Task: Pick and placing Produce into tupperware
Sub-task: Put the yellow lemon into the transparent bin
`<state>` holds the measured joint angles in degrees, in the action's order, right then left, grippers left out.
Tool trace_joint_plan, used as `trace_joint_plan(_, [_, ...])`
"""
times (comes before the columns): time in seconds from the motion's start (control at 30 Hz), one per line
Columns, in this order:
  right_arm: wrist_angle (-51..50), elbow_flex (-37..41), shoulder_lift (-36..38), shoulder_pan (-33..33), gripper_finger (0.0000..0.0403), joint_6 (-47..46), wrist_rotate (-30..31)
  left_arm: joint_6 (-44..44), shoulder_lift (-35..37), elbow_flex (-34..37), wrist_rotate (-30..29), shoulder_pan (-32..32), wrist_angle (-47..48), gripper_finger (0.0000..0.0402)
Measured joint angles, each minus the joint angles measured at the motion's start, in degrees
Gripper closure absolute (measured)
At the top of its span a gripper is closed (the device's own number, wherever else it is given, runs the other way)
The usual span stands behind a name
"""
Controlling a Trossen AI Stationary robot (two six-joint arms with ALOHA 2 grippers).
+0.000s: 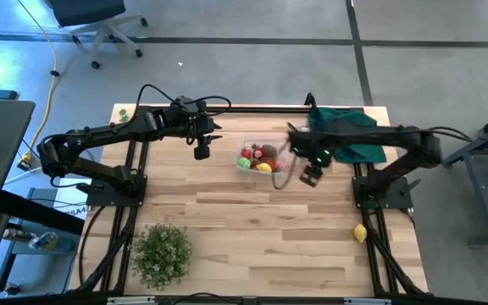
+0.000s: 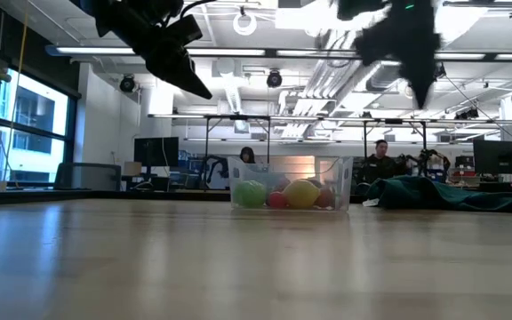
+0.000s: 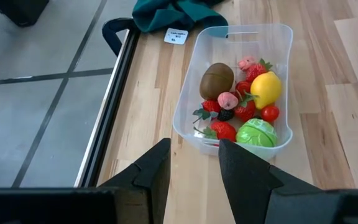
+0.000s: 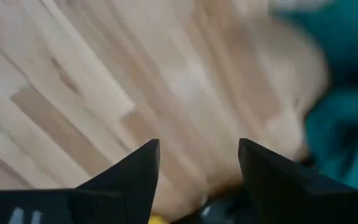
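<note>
Wooden plank table [image 1: 252, 220], lab behind. Clear tupperware tub [image 1: 262, 158] at centre-rear holds kiwi [image 3: 217, 80], lemon [image 3: 266, 88], strawberries [image 3: 246, 109], green ball [image 3: 257, 132]. Stray lemon [image 1: 360, 233] near my right edge: light, hard, slick, I judge; pinch mid-body. Right gripper [image 1: 311, 177] spread, empty; left gripper [image 1: 202, 152] part-open, empty.

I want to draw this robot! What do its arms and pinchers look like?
Both arms are thin, dark and jointed, with black cables looping along them. The left gripper and right gripper each have two flat, dark, wedge-shaped fingers. Small green lights glow near the right arm's wrist.
</note>
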<state>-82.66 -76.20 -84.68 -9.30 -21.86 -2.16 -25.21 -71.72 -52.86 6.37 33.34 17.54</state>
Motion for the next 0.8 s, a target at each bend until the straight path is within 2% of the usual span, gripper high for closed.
trace_joint_plan(0.17, [-0.44, 11.59, 10.37, 7.83, 0.0226, -19.08, -2.19, 0.00, 0.00, 0.00, 0.00, 0.02, 0.02, 0.0277])
trace_joint_plan(0.33, [1.25, 22.64, 19.37, 17.51, 0.0289, -38.65, -5.67, -0.01, 0.00, 0.01, 0.00, 0.01, 0.02, 0.0277])
trace_joint_plan(0.43, [4.00, 27.31, 23.26, 23.21, 0.0323, -49.78, -9.88, 0.00, 0.00, 0.02, 0.00, 0.02, 0.02, 0.0277])
trace_joint_plan(0.67, [12.32, 32.97, 25.46, 36.22, 0.0383, -72.64, -13.99, 0.00, 0.00, 0.01, 0.00, 0.02, 0.02, 0.0277])
trace_joint_plan(0.8, [15.49, 35.13, 24.38, 42.14, 0.0401, -82.57, -15.08, -0.02, 0.00, 0.00, 0.00, 0.02, 0.04, 0.0277])
